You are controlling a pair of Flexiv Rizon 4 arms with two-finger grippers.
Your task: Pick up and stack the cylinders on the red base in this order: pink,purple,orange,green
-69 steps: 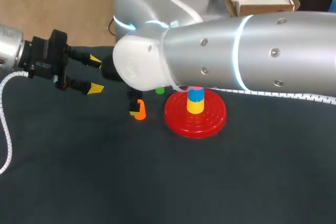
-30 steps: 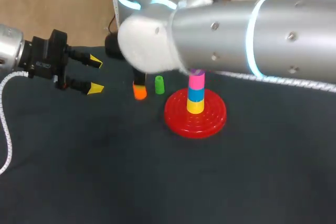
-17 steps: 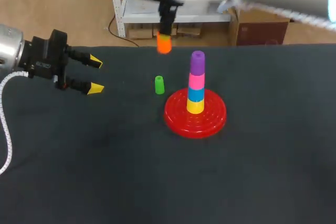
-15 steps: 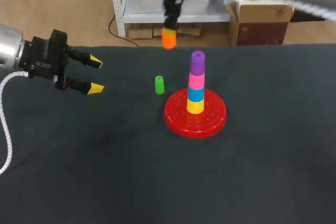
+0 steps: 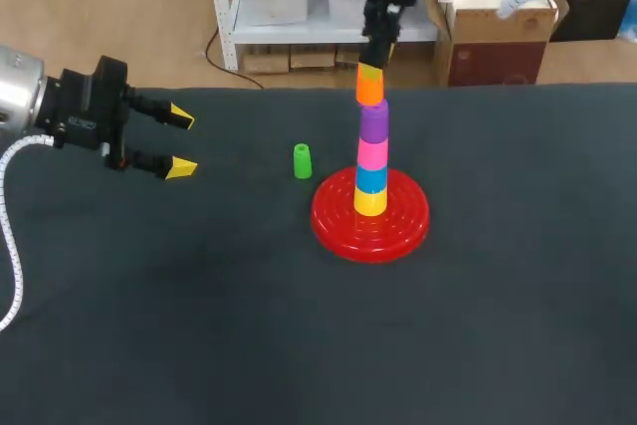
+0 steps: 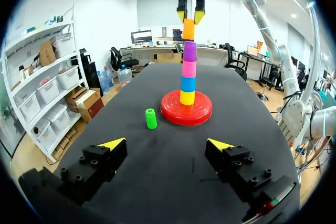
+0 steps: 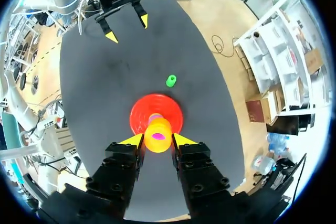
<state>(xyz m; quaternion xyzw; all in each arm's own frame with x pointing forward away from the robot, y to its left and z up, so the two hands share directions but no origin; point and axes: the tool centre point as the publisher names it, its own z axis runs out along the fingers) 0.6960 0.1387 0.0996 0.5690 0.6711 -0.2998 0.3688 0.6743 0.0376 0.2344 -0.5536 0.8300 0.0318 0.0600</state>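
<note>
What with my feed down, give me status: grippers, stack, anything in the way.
Right gripper shut on orange cylinder, over purple cylinder. Left gripper open, empty. Green cylinder beside red base, nothing blocking.

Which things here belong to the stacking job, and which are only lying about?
Job: red base, pink cylinder, purple cylinder, orange cylinder in the right end effector, loose green cylinder.
Not in the order: yellow cylinder and blue cylinder, lowest on the base; open left end effector.
</note>
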